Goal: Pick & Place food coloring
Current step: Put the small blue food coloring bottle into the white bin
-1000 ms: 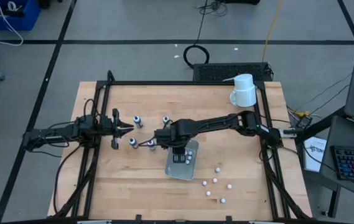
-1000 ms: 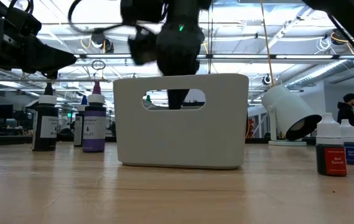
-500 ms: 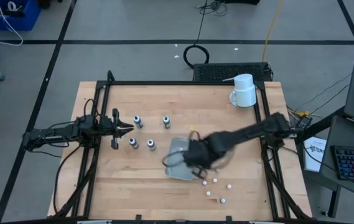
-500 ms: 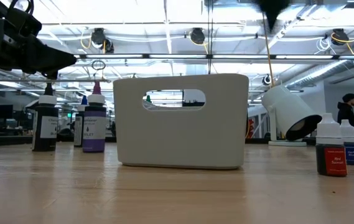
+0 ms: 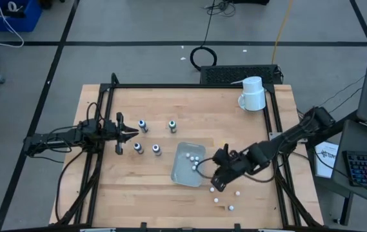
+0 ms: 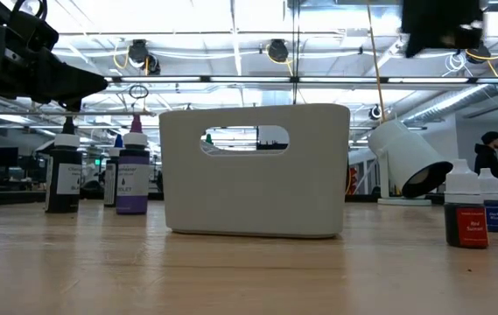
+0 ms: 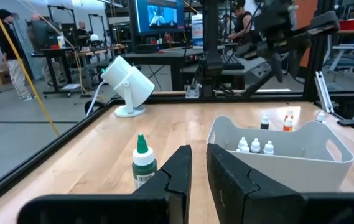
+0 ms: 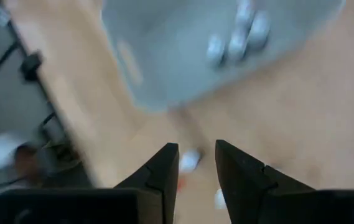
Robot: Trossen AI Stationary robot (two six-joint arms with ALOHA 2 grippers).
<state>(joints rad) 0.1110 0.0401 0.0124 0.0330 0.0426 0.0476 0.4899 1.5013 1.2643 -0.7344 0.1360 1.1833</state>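
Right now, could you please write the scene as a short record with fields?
bin: white bin near table centre, five bottles inside
dark-capped bottles: four standing left of the bin
white-capped bottles: loose group right of the bin
lamp: white lamp at far right corner
right end effector: open, above the loose group, empty
left end effector: slightly open, at left side

Four small food coloring bottles with dark caps stand upright on the left half of the table. Five white-capped bottles stand inside the white bin. Six more white-capped bottles stand right of the bin, toward the near edge.
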